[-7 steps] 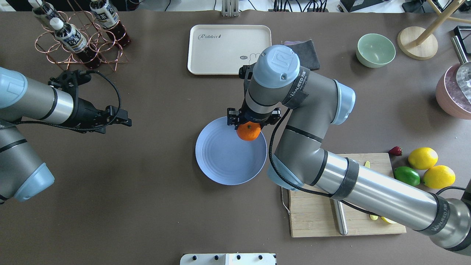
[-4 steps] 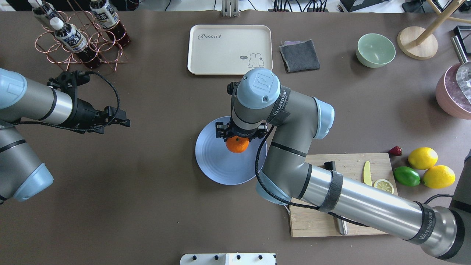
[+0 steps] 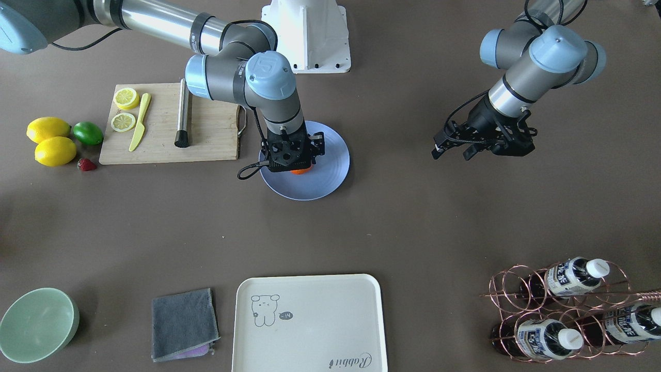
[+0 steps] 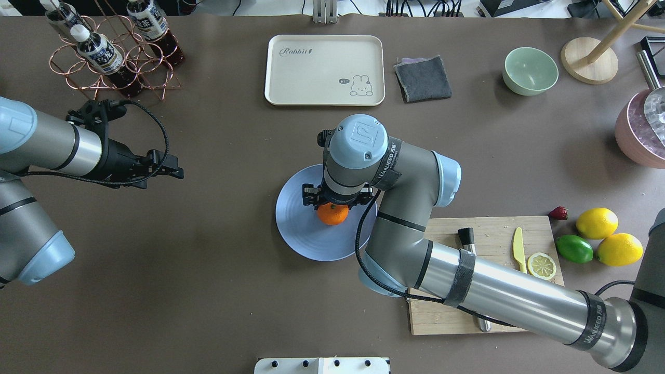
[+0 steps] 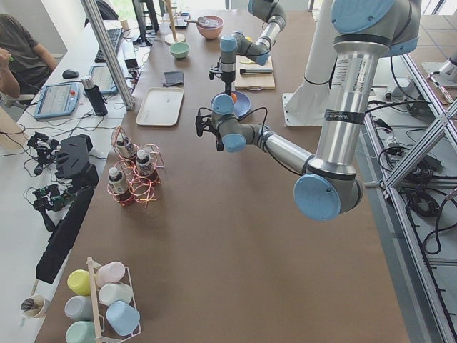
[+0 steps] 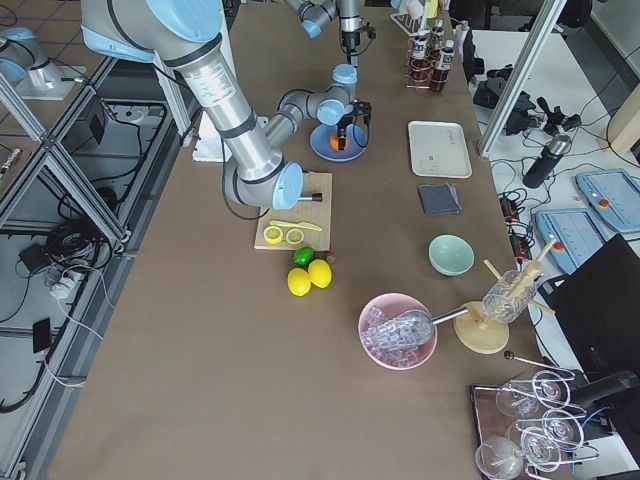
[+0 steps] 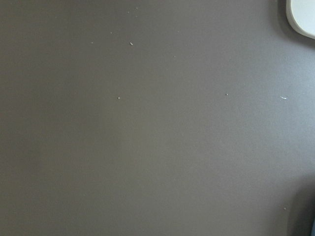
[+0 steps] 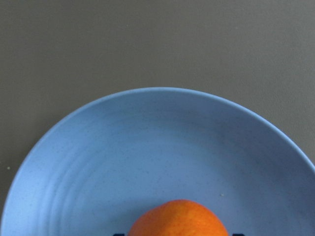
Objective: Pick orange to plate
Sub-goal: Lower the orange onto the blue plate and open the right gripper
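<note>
The orange [image 4: 332,214] sits low over the middle of the periwinkle-blue plate [image 4: 300,231], held between the fingers of my right gripper [image 4: 335,204], which points straight down and is shut on it. I cannot tell whether the fruit touches the plate. From the front only a sliver of the orange [image 3: 299,171] shows under the right gripper [image 3: 292,156], above the plate [image 3: 328,175]. The right wrist view has the orange [image 8: 179,219] at its bottom edge with the plate [image 8: 147,147] behind. My left gripper [image 4: 174,170] hovers open and empty far to the left; it is the gripper on the right seen from the front.
A cutting board [image 4: 447,311] with a yellow knife, a lemon slice and a metal muddler lies under the right forearm. Two lemons [image 4: 597,223], a lime [image 4: 574,248] and a strawberry lie right of it. Cream tray [image 4: 324,70], grey cloth [image 4: 422,78], green bowl [image 4: 530,70] and bottle rack [image 4: 111,52] line the far side.
My right arm has carried the orange from the plate's far right rim to its middle and lowered it. The left arm has stayed where it was.
</note>
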You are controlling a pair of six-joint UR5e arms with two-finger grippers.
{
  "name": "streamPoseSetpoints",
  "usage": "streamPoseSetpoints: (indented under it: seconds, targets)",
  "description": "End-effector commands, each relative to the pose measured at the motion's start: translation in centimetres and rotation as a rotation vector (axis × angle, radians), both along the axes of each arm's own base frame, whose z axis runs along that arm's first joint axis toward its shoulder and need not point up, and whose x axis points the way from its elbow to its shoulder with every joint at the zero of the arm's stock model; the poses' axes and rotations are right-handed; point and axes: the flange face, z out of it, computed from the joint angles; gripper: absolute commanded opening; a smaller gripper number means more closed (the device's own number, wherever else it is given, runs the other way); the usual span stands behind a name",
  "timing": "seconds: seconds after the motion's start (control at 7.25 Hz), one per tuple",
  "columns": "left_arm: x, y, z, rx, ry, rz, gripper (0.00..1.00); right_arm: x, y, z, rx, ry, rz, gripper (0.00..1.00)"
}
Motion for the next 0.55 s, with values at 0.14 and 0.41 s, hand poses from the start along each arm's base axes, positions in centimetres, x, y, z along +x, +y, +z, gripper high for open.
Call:
streamPoseSetpoints:
  seconds: [0.14, 0.41]
  targets:
    - [0.0, 0.0, -0.1, -0.002, 0.001, -0.002, 0.97, 0.5, -0.1, -1.8, 0.002, -0.040, 0.017, 1.00]
    - [-1.3, -1.1, 0.7, -0.013, -0.019, -0.019, 0.97, 11.0, -2.5, -4.1, -0.043, -0.061, 0.035, 1.00]
